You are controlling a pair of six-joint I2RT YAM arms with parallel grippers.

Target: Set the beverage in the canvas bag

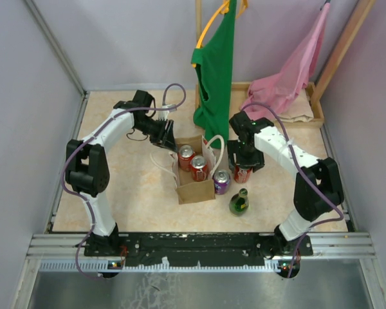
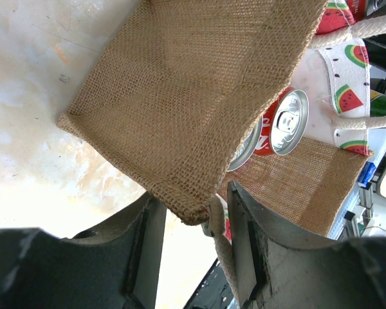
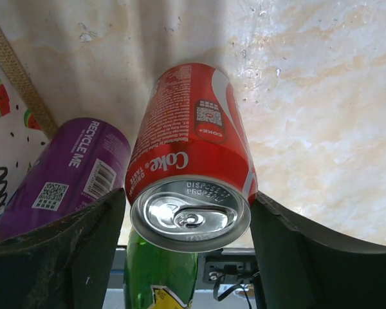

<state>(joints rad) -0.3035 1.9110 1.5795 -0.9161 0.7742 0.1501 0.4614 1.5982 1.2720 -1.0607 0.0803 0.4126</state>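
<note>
**Two cans bagged, a third framed by the right claw**

The canvas bag [image 1: 196,190] stands open at the centre of the tabletop [image 1: 128,199] in the top view. Two red cans [image 1: 186,156] stand upright inside it. A purple can [image 1: 221,182] sits just beside the bag's right wall, and a green bottle [image 1: 238,203] stands below and to the right of that. The red Coke can [image 1: 242,174] stands upright on the tabletop at centre right, outside the bag and near the purple can.

The right claw [image 3: 188,196] straddles this Coke can. In the right wrist view its fingers [image 3: 71,251] flank the can closely on both sides. I cannot tell whether they press on it or only frame it.

The left claw [image 2: 192,196] is at the bag's upper-left edge. Its fingers stand partly apart, with a corner of the burlap side panel and a white rope handle [image 2: 219,241] between them. Whether they pinch either one cannot be told.

The step in hand looks like the grasp of the third drink. The next move probably calls for a firm squeeze on the can. It then needs a lift high enough to clear the purple can, the bag's rim and its handles. After that the can must travel left and come down into the free space beside the two cans already inside.
</note>
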